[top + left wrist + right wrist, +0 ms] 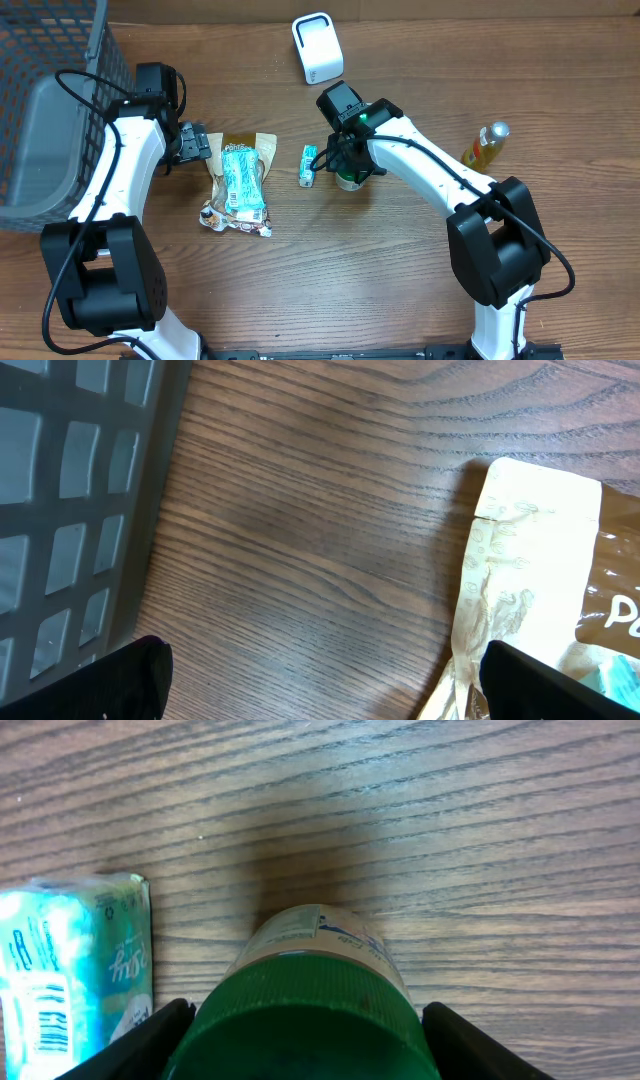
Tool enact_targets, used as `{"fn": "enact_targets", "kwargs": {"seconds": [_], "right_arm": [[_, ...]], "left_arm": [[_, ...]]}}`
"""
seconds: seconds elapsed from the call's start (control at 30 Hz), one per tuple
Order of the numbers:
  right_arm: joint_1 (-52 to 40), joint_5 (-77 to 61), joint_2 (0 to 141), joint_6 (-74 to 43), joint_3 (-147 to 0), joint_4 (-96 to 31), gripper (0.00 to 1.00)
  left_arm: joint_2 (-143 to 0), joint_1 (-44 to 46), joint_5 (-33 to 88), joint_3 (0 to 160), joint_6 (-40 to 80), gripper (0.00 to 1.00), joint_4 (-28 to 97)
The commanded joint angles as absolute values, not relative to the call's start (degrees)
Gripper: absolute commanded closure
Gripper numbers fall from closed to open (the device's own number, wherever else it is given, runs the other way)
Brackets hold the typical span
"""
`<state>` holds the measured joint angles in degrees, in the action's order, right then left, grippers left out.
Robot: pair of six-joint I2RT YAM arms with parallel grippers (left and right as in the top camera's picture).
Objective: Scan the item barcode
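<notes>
Right wrist view shows the green-capped bottle upright on the desk. The right claw straddles it from above, part-way open, its fingers against both sides of the cap. A teal tissue pack lies just left of the bottle. Farther left is a brown snack pouch, and past that a grey basket. The white scanner stands beyond the bottle, and a yellow oil bottle lies well to its right. The right arm reaches in diagonally, wrist bent down. The left claw hovers spread wide and empty at the pouch's edge away from the bottle.
</notes>
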<state>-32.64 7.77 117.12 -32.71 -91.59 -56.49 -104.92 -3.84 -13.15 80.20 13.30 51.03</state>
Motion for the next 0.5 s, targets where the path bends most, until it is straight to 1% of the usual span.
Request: {"fn": "enact_targets", "kwargs": {"seconds": [0.0,0.47], "right_arm": [[-32.4,7.92,117.14,-32.53,-93.06,-56.75,0.34],[-32.4,6.46,117.14,-32.95,-93.06,-62.37,0.38]], "left_arm": [[-104.88,-3.62,-13.91,80.51,13.06,0.0,50.92],[-104.88,-3.62,-13.91,80.51,13.08,0.0,50.92]]}}
